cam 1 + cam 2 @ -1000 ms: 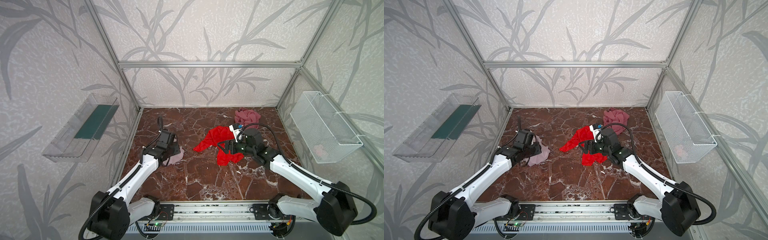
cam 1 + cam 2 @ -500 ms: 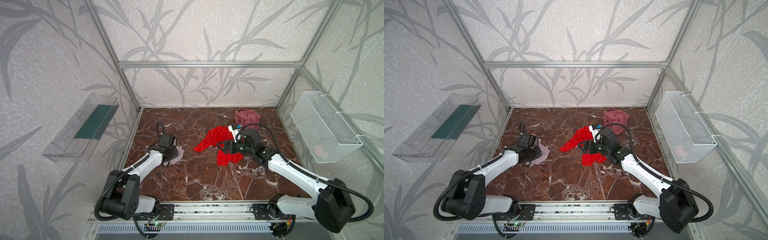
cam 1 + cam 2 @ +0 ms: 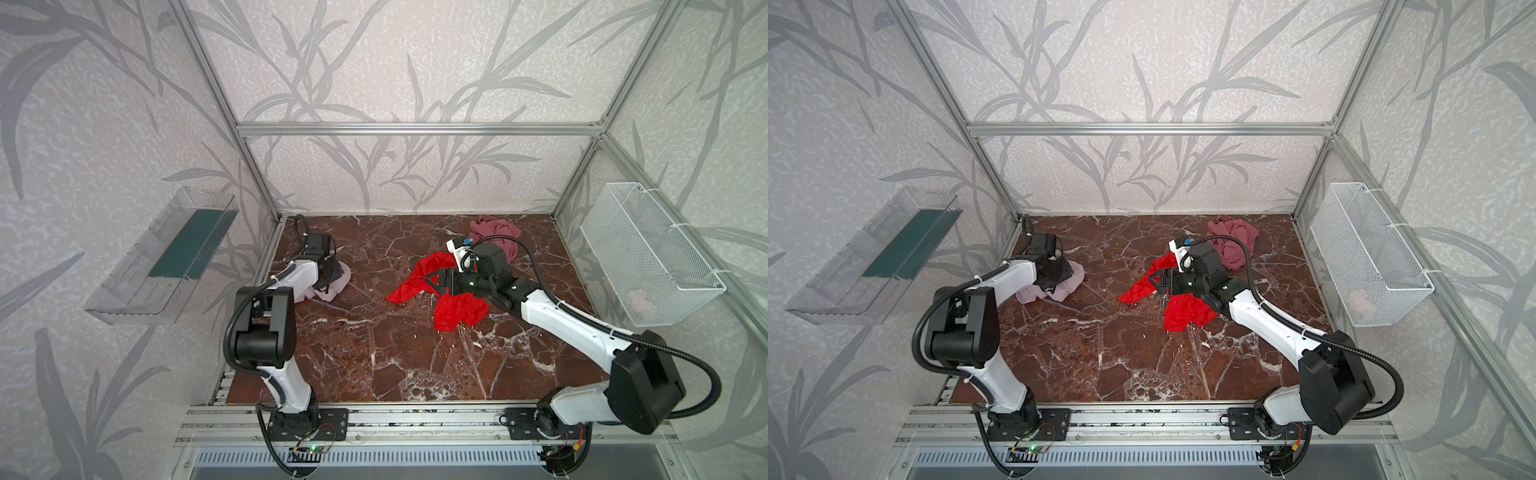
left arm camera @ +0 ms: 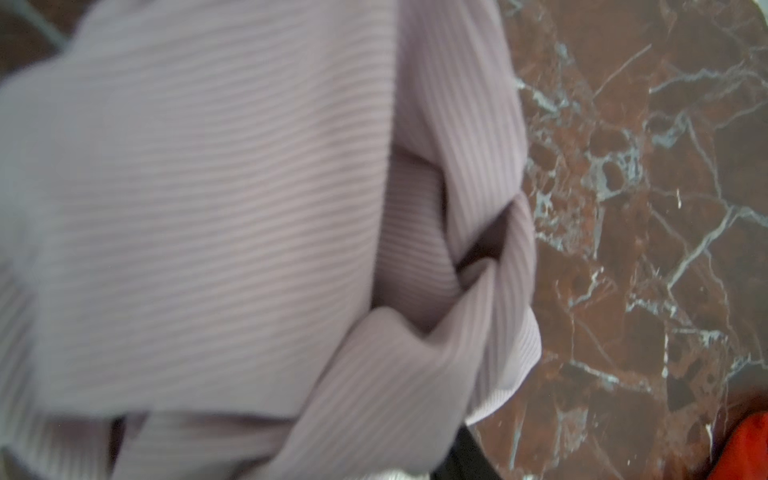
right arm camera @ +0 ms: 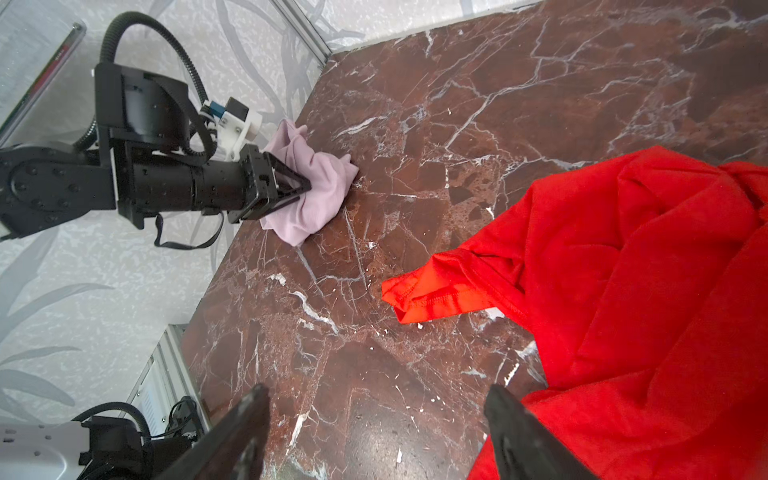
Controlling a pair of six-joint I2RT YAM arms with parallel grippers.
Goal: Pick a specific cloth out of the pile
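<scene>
left: we see our left hand clamped on the pale cloth, middle left of a top view | right: our right hand gapes apart beside the red cloth

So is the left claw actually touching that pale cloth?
Touching. The right wrist view shows the left claw pinched shut on a fold of the pale cloth.

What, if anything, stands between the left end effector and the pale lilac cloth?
Nothing visible does. The left end effector is at the pale lilac cloth, its tips pinched into a fold of it. The red cloth lies apart, nearer the middle, and the dusty-rose cloth lies near the back right.
</scene>
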